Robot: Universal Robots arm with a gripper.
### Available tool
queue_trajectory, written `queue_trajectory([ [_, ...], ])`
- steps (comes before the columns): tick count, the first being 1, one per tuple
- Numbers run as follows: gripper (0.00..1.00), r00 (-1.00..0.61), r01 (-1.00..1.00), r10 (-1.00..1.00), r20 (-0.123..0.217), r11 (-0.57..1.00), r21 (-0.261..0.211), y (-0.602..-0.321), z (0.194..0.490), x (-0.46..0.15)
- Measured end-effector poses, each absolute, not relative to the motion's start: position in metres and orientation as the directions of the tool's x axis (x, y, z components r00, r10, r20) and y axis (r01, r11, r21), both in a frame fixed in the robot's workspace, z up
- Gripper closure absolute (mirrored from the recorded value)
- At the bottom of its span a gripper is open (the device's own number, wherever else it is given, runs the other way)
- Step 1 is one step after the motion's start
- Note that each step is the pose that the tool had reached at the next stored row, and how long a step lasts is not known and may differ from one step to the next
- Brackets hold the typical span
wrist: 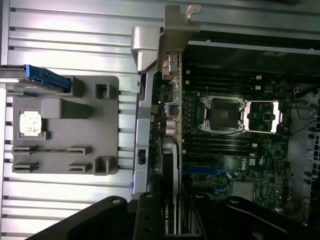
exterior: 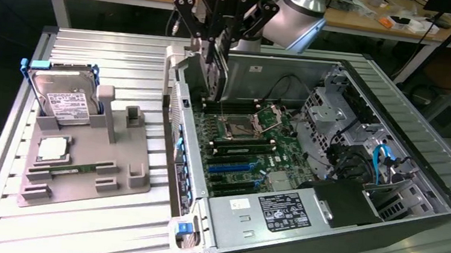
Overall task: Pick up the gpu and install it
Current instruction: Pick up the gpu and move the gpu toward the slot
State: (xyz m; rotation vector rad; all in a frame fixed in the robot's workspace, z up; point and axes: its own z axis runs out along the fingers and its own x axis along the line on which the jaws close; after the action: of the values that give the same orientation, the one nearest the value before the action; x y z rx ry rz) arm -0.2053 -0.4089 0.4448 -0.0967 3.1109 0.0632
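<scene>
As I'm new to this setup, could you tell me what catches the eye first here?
The gripper holds the gpu upright over the open computer case, above its motherboard. On the exterior view's left, a grey fixture carries a hard drive.

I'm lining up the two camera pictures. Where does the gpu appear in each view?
Exterior view: the gpu hangs upright in the end effector, over the motherboard near the open case's wall.
Wrist view: the gpu is seen edge-on, running from the end effector out to its metal bracket, along the case wall.
Shared landmark: the grey parts holder beside the case.
</scene>
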Motion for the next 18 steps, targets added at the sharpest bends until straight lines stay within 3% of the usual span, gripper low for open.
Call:
queue_trajectory([
  [18, 0.73, -0.958, -0.285, -0.284, -0.030, 0.958, 0.040, -0.409, 0.445, -0.184],
])
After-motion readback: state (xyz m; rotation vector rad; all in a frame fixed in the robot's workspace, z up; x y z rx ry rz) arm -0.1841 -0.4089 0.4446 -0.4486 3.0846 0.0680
